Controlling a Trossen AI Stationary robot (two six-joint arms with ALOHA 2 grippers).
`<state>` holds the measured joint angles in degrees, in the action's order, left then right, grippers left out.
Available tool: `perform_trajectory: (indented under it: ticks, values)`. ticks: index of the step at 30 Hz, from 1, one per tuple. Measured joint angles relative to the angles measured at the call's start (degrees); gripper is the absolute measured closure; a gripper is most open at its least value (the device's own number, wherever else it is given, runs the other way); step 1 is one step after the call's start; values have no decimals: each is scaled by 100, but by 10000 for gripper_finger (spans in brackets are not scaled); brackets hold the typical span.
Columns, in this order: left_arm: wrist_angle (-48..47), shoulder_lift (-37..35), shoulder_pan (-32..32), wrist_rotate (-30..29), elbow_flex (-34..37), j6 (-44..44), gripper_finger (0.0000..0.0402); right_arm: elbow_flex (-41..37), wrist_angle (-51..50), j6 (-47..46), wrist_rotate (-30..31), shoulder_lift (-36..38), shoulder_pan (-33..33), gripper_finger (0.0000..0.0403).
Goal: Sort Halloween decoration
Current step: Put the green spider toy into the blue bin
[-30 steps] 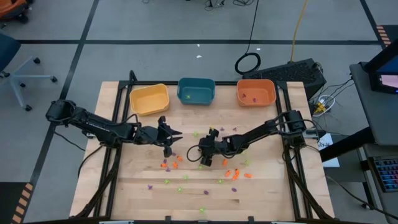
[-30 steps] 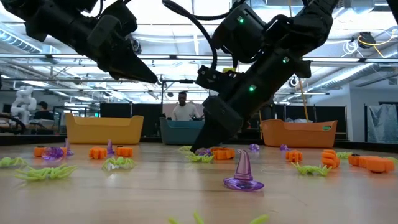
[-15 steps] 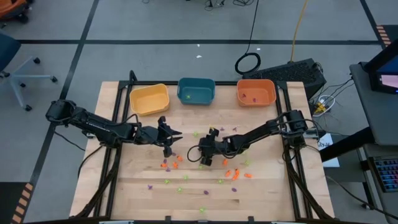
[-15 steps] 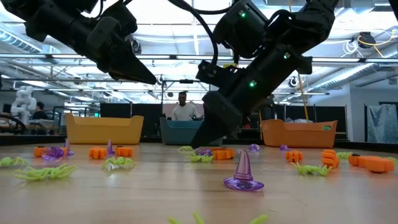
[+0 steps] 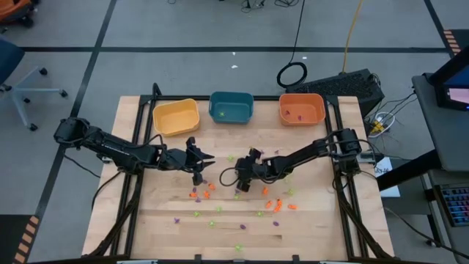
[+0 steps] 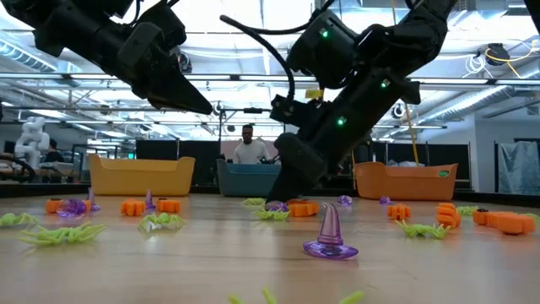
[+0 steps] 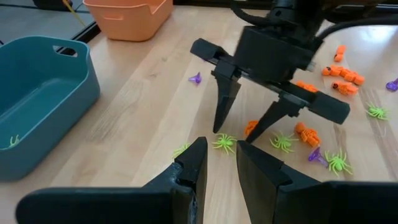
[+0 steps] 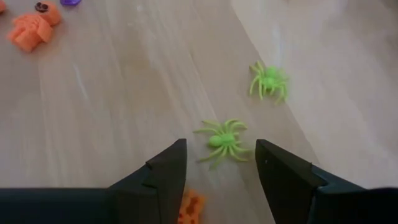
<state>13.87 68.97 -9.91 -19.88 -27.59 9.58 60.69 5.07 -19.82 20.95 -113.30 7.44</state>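
While its fingers stand apart astride a green spider [image 8: 222,142], the right end effector [image 8: 221,163] should descend squarely before closing; left end effector [image 7: 217,167], slightly apart, empty, waits nearby.

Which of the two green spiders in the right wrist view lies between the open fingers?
The nearer green spider, between the right gripper fingers; the other spider lies farther off.

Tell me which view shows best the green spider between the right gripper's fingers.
Right wrist view: the green spider lies between the open right gripper fingers, legs distinct. The left wrist view shows it small; the high and low views barely show it.
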Motion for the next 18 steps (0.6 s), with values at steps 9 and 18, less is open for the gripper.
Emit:
perform_trajectory:
  ticks: [9,18]
  values:
    - [17,0,0,2,-2,17,314,0,44,-60,-302,4,-53,265]
    - [17,0,2,4,-2,20,314,0,43,-3,-317,0,-48,342]
